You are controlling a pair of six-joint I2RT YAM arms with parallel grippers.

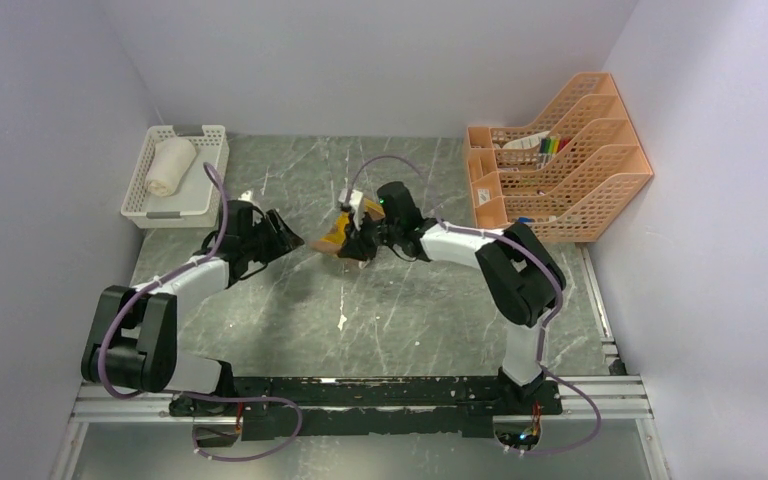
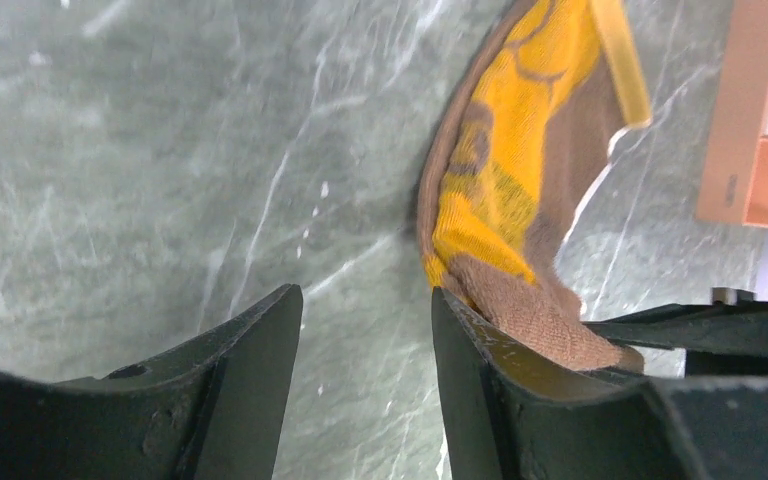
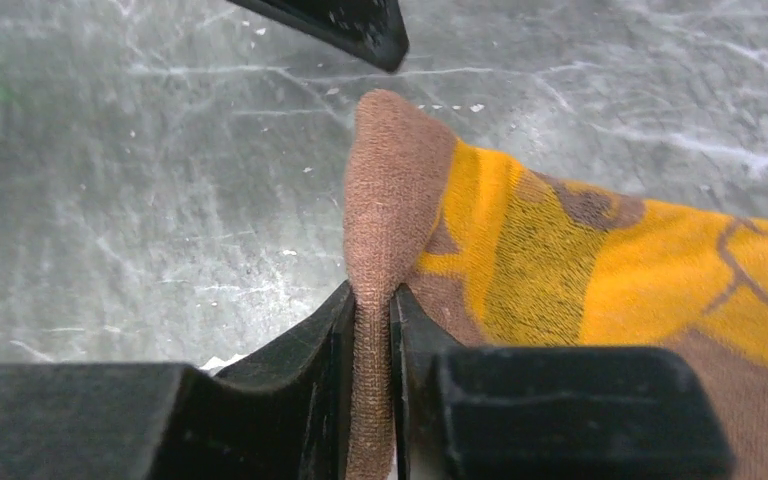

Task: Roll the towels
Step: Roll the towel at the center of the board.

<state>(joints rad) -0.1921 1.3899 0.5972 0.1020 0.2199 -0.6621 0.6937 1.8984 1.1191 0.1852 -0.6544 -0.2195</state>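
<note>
Crumpled brown cloth towel [image 3: 580, 260], mustard reverse showing | we are pinching its fold with right gripper [image 3: 371, 315] | left gripper [image 2: 365, 305] gaping beside it

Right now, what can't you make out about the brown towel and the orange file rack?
Top view: the right gripper covers most of the brown towel, so its fold is hidden.
Right wrist view: the towel runs off the right edge.
Left wrist view: its upper end is cut off by the top edge.
Top view: what the orange file rack holds is too small to identify.
</note>
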